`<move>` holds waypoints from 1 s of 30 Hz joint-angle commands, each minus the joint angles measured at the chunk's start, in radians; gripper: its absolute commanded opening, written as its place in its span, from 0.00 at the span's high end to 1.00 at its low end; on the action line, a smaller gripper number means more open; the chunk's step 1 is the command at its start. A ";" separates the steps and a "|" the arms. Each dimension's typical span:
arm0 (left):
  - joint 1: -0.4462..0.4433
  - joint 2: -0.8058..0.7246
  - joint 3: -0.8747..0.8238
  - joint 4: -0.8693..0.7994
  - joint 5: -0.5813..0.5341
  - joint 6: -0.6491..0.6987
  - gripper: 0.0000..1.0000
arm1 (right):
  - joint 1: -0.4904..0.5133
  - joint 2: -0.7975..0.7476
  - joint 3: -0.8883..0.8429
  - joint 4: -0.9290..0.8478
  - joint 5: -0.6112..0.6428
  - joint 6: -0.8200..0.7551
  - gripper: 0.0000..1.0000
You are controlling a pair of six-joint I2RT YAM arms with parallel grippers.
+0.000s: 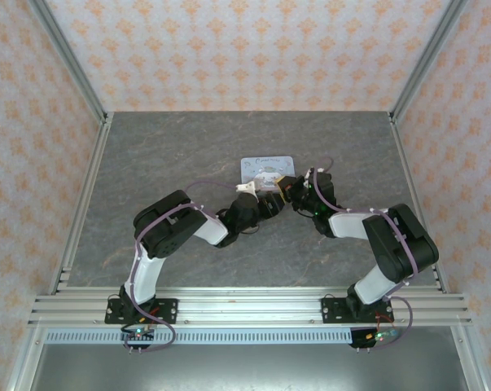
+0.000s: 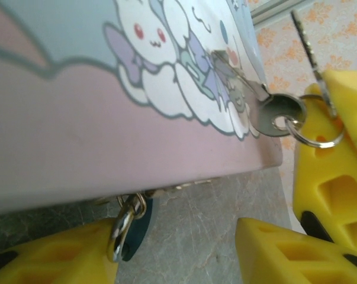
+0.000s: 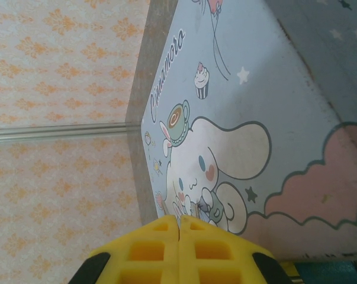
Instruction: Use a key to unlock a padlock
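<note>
The padlock (image 2: 139,232) sits low at the near edge of the cartoon tin (image 2: 77,130). Its teal body is half tucked under the tin's pink rim, and its silver shackle (image 2: 121,229) points down toward the camera. It lies between the fingers of the left pincer (image 2: 175,228), hard against the left-hand yellow finger (image 2: 54,257) and well clear of the other finger (image 2: 296,254). That pincer is spread and closing, with the padlock and bare grey marbled worktop (image 2: 208,201) showing in the gap. The key (image 2: 305,41), thin and toothed, stands out from the tip of a third yellow finger (image 2: 338,160) at the right of the left wrist view. A wire ring (image 2: 314,127) links the key to a silver key (image 2: 276,112), which hangs over the tin's printed lid with its blade running across the cartoon figures. Both keys are on the same near side of the tin as the padlock and do not touch it. In the right wrist view the right pincer (image 3: 179,222) has its fingers pressed together just over the tin's lid, beside the white long-eared character. I cannot tell whether the key is clamped between them. From above, both arms reach in to meet at the near edge of the tin (image 1: 267,167), which lies toward the middle of the worktop.
</note>
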 commanded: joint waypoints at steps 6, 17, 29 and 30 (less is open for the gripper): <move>-0.003 0.085 0.017 -0.056 -0.080 -0.024 0.58 | -0.005 0.014 -0.014 0.052 0.016 0.014 1.00; -0.004 0.115 0.026 -0.044 -0.093 -0.062 0.70 | -0.006 0.015 -0.016 0.060 0.016 0.020 1.00; -0.004 0.117 0.002 -0.043 -0.101 -0.081 0.84 | -0.006 0.012 -0.014 0.063 0.020 0.023 1.00; -0.003 0.116 0.000 -0.043 -0.102 -0.082 0.85 | -0.006 0.011 -0.012 0.061 0.021 0.023 1.00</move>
